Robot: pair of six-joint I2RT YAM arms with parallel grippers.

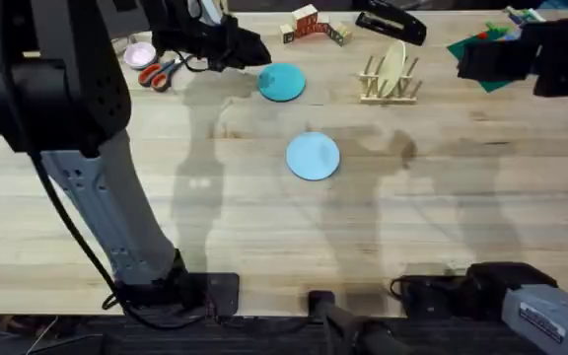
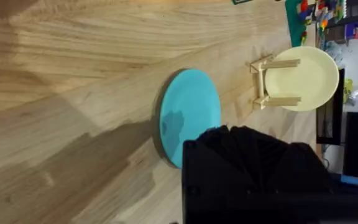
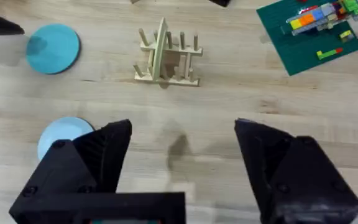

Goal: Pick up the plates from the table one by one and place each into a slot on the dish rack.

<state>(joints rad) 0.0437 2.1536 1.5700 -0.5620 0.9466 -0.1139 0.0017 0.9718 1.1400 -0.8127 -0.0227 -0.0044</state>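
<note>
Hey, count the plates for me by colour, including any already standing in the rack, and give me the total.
Teal plate: 1
Pale blue plate: 1
Cream plate, standing in the rack: 1
Total: 3 plates

Three cameras, one table (image 1: 264, 227)

Overhead looks down and forward from the near edge; both wrist views hang close above the planks, sharing the teal plate (image 2: 188, 115) and dish rack (image 3: 166, 62).
</note>
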